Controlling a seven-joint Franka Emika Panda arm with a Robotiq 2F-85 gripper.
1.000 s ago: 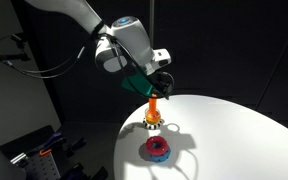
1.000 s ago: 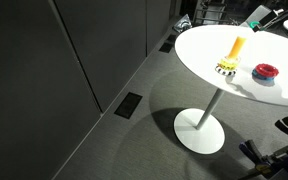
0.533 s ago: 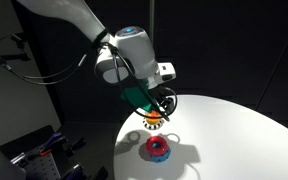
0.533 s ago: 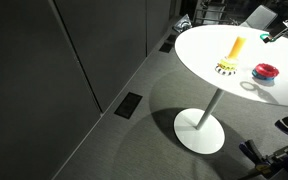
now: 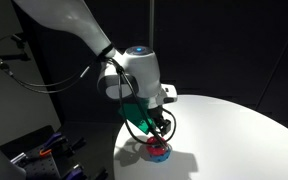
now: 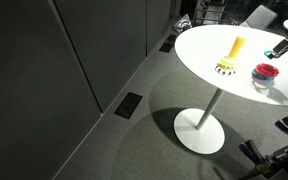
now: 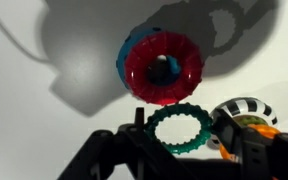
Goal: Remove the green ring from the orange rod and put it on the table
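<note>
Gripper (image 5: pixel 156 128) low over table (image 6: pixel 199 52), fingers fairly wide apart, holding green ring (image 7: pixel 180 127) by rim; pinch point visible near wrist view bottom. Green ring off orange rod (image 6: pixel 236 45), away from rod's base, near red-blue ring (image 7: pixel 162 66). Ring-to-table contact unclear. Arm hides rod in an exterior view.

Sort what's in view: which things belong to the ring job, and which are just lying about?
Job: green ring, held by the end effector; orange rod; table.
Lying about: red-and-blue ring on the table.
</note>
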